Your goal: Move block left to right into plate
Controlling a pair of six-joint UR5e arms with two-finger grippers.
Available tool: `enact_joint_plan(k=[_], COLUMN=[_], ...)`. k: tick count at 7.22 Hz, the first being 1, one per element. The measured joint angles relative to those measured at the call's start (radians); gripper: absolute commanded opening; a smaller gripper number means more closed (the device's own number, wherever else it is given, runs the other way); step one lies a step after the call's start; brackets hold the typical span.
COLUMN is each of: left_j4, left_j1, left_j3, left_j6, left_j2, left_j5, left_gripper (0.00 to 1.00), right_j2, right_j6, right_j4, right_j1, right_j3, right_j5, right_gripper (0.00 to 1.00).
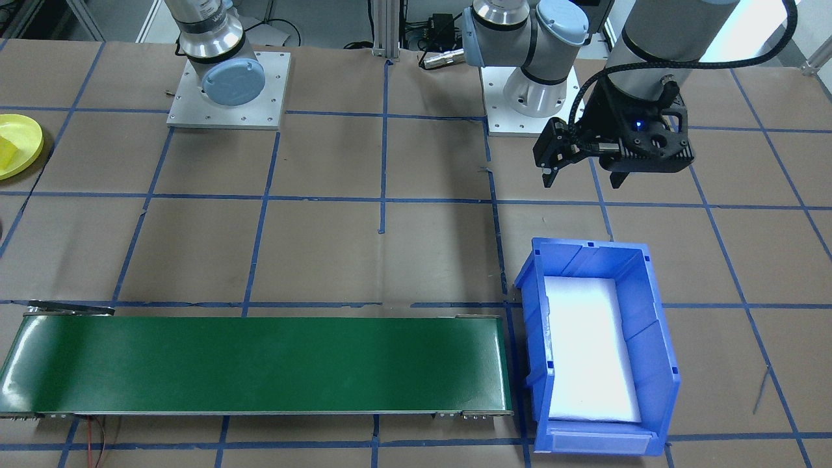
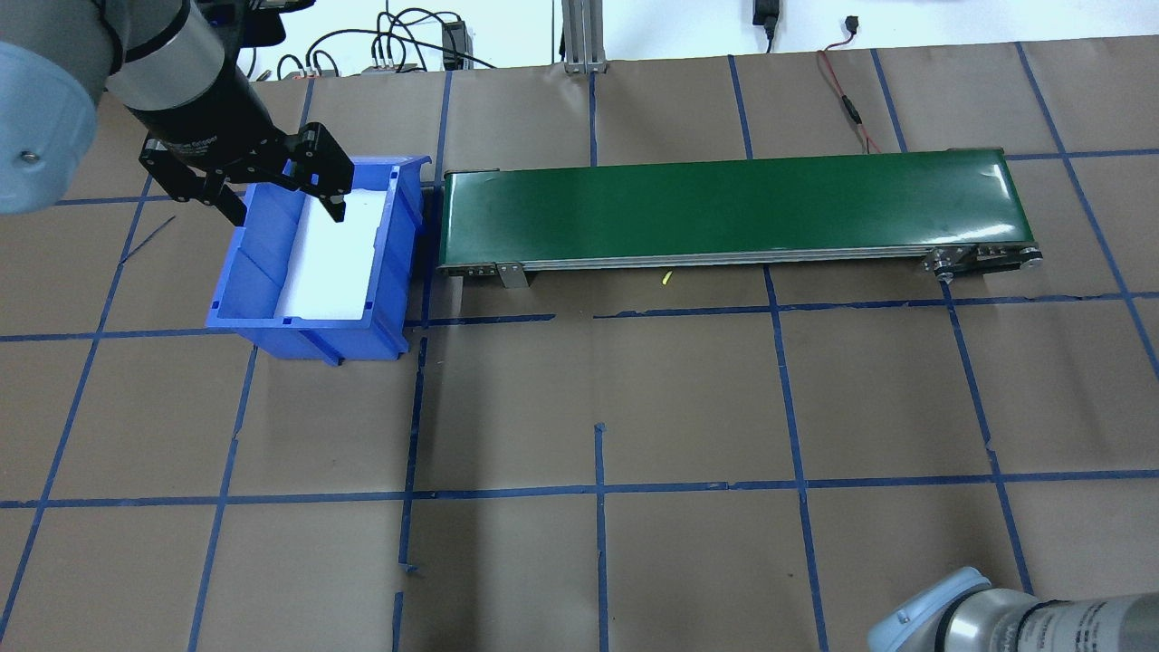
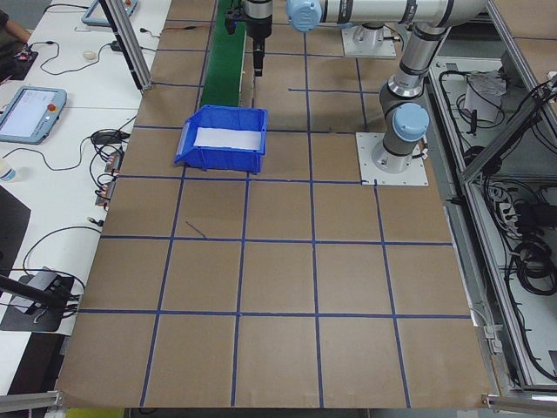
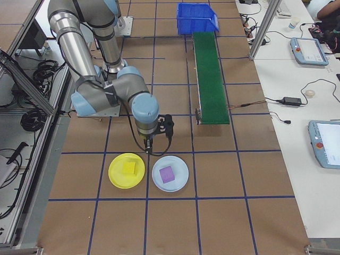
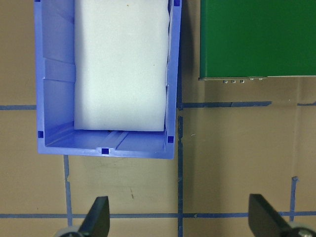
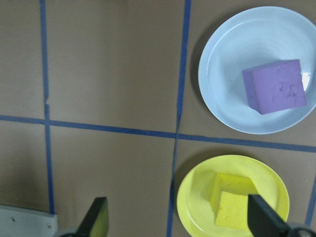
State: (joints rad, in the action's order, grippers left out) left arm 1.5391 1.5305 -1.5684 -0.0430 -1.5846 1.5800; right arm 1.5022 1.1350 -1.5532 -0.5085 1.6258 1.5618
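Right hand [image 6: 177, 224]: fingers spread, holding nothing, poised above the counter [image 6: 108, 74] just beside the yellow plate [image 6: 197, 197].
Left hand [image 5: 180, 222]: fingers spread and empty, hanging near the blue bin [image 5: 54, 74], well apart from the yellow plate.
Block: the yellow block [image 6: 232, 202] lies inside the yellow plate.
Neighbour: a purple block [image 6: 274, 85] sits in a pale blue plate [image 6: 222, 74] just beside the yellow plate.
Progress: the placing looks done; judging by this, only pulling the arms away remains.

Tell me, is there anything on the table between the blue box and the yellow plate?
Yes. In the exterior right view, the long green conveyor belt runs from the blue box toward the yellow plate; after it comes bare brown table.
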Motion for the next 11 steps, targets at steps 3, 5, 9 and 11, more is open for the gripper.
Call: enact_joint_plan(k=[3,5,9,11], left_j4=[0.000,-0.001,-0.001,-0.003], left_j1=[-0.001,-0.001,-0.002,-0.003], left_j3=[-0.001,0.000,0.002,0.001], left_j6=[0.000,0.000,0.000,0.000], left_j2=[0.000,0.000,0.000,0.000], left_j5=[0.000,0.000,0.000,0.000], left_gripper=[1.00,1.00,1.00,1.00], right_j2=[0.130,0.170,0.107,0.069], right_j6=[-0.322,-0.394,-0.583,-0.797], right_j4=[0.137,0.192,0.236,0.199], right_j1=[-0.229,-0.423,-0.865,-0.997], right_j3=[-0.006,-0.016,-0.074,-0.110], right_j5=[0.013,0.004,-0.008,0.004], right_gripper=[1.00,1.00,1.00,1.00])
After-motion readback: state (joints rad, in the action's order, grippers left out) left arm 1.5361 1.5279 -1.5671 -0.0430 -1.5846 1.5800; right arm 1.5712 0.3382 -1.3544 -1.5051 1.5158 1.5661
